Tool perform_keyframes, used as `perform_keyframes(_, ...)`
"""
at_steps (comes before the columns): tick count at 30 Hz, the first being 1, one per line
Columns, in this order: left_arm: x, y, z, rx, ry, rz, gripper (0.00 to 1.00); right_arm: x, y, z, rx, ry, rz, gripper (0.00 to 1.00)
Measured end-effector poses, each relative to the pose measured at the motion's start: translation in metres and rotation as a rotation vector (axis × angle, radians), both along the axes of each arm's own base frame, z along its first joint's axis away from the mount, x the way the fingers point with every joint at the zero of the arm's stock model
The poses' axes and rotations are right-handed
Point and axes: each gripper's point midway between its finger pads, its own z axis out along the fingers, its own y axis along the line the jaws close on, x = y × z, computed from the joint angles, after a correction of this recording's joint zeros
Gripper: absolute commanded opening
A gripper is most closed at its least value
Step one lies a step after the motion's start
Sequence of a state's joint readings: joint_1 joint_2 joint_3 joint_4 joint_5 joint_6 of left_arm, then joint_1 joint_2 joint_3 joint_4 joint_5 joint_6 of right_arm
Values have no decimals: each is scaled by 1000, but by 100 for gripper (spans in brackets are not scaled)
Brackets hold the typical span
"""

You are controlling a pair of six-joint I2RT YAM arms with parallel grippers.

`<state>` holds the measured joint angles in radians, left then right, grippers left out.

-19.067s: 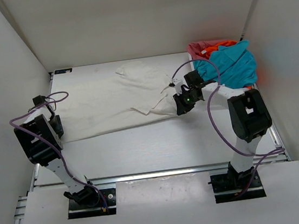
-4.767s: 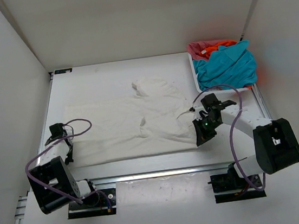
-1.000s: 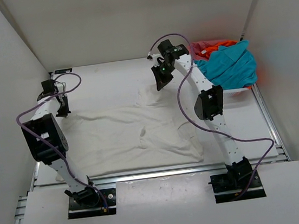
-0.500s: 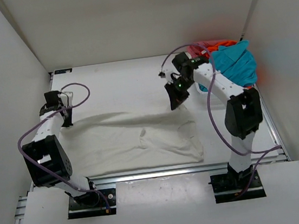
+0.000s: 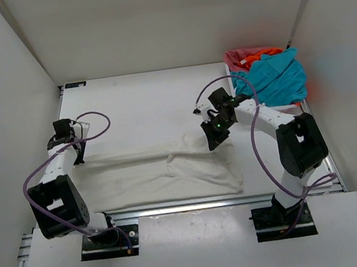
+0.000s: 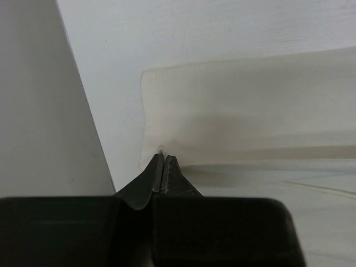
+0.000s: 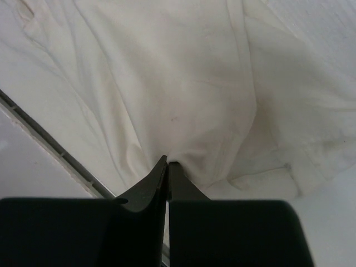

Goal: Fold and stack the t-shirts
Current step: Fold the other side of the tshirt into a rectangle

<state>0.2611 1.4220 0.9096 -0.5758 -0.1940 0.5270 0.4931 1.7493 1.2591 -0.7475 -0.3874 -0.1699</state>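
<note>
White t-shirt (image 5: 161,175) is laid flat on the surface (image 5: 136,106) near its front edge, doubled into a wide band, long axis running left to right. Collar end cannot be told. Left gripper (image 5: 78,161) is set at the band's far left corner, jaws closed on the cloth edge (image 6: 162,151). Right gripper (image 5: 211,146) is set at the far right edge, jaws pinched shut on bunched fabric (image 7: 183,150). Teal-blue t-shirt (image 5: 276,79), orange t-shirt (image 5: 263,51) and pinkish-red t-shirt (image 5: 239,57) are heaped at the far right corner.
</note>
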Motion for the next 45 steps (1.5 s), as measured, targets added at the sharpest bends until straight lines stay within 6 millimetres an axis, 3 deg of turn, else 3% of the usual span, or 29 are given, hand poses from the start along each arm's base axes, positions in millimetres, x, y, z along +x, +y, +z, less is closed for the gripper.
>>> perform_keyframes(9, -4, 11, 8, 81, 4, 16, 0, 6, -3, 37, 89, -157, -23, 0)
perform_keyframes(13, 3, 12, 18, 86, -25, 24, 0, 1, 3, 41, 112, -178, -4, 0)
perform_keyframes(17, 11, 9, 26, 93, -49, 12, 0, -5, 1, 31, 102, -165, 4, 0)
perform_keyframes(20, 6, 10, 23, 100, -37, 14, 0, -24, -5, 16, 76, -134, 26, 0)
perform_keyframes(27, -41, 10, -14, 132, 96, -9, 0, -68, -12, -21, 22, -71, 133, 0)
perform_keyframes(32, -63, 7, -34, 155, 183, -44, 0, -71, -19, -31, 3, -70, 141, 1)
perform_keyframes(34, -61, 8, -34, 164, 179, -52, 1, -70, -18, -30, 6, -80, 143, 11)
perform_keyframes(36, -59, 10, -33, 176, 170, -54, 6, -71, -17, -29, 5, -91, 154, 28)
perform_keyframes(39, -56, 12, -30, 197, 159, -61, 18, -75, -17, -27, 5, -99, 164, 42)
perform_keyframes(40, -56, 13, -30, 203, 158, -64, 22, -76, -18, -26, 8, -100, 163, 43)
perform_keyframes(42, -57, 14, -28, 211, 162, -65, 39, -74, -20, -21, 17, -103, 144, 48)
perform_keyframes(45, -63, 15, -24, 215, 180, -59, 47, -66, -31, -9, 36, -118, 74, 50)
